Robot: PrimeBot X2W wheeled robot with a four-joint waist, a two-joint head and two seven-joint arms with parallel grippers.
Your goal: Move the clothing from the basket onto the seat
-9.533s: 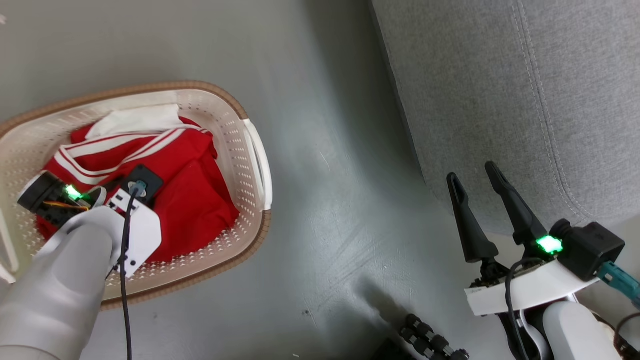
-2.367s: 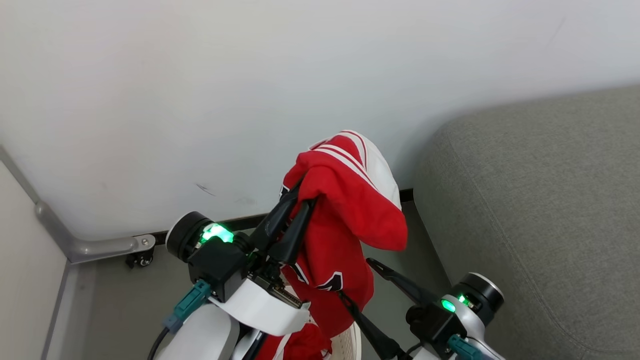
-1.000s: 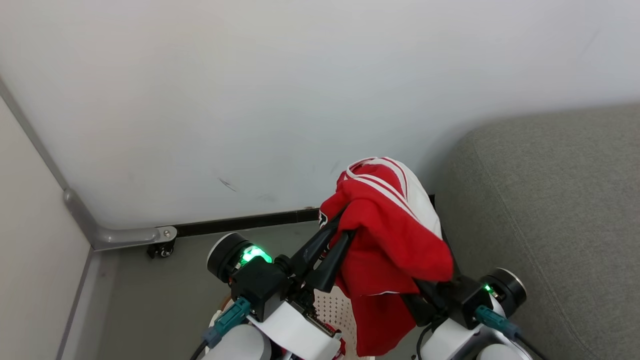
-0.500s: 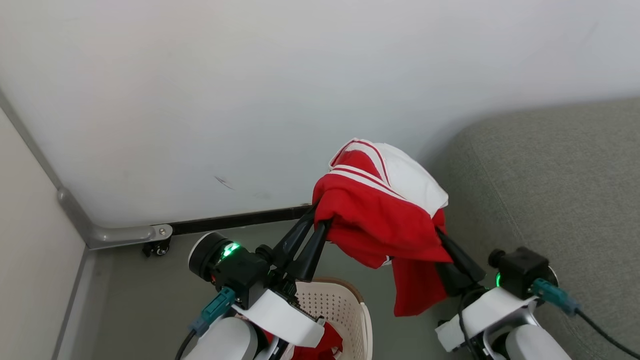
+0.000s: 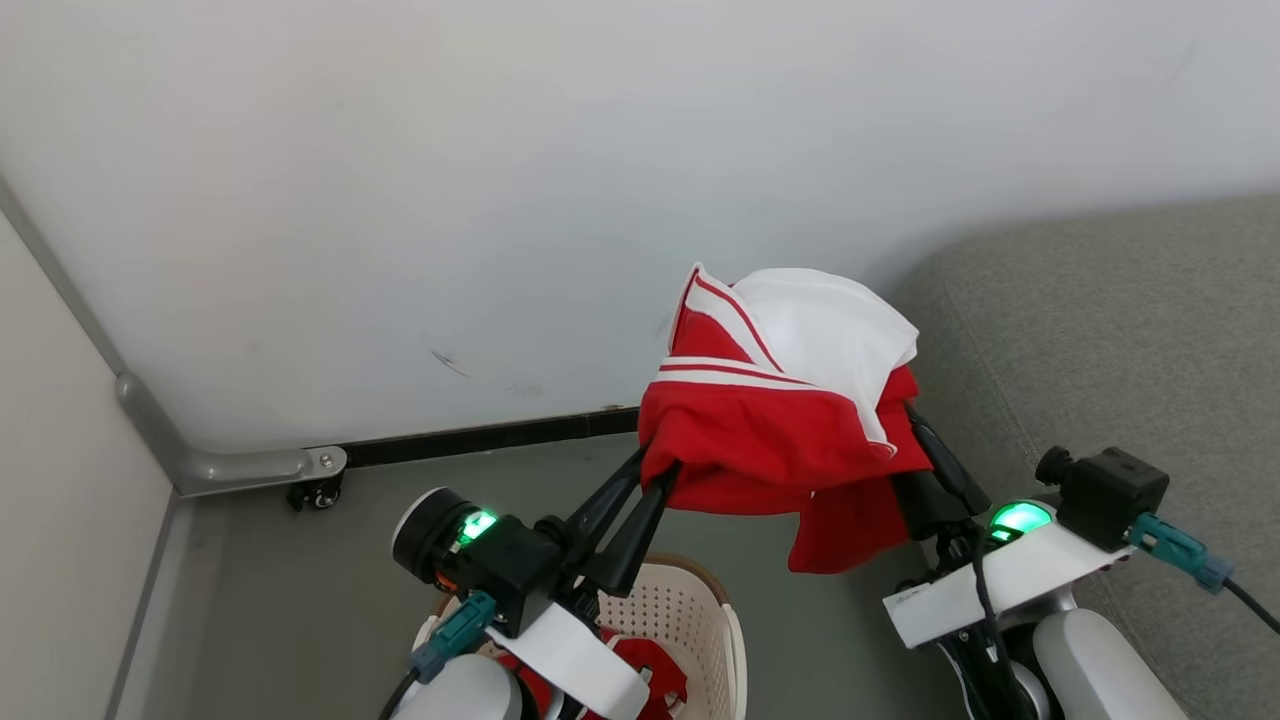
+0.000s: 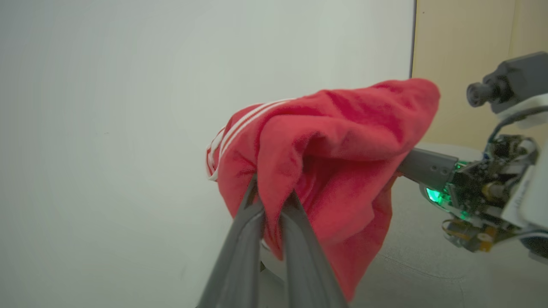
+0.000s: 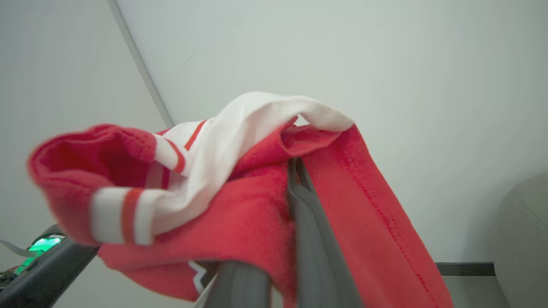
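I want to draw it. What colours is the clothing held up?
The clothing is red with a white panel and striped trim; clearest in the head view.

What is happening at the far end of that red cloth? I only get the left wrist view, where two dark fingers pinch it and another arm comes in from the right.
Observer: The right fingers are pinched shut on the red garment too, so it hangs between them and the left fingers.
Operator: Is the cloth red all over?
Observer: No, a white panel edged with red stripes lies across its top.
Operator: And what is down below?
Observer: A cream basket stands on the floor, with more red clothing inside it.
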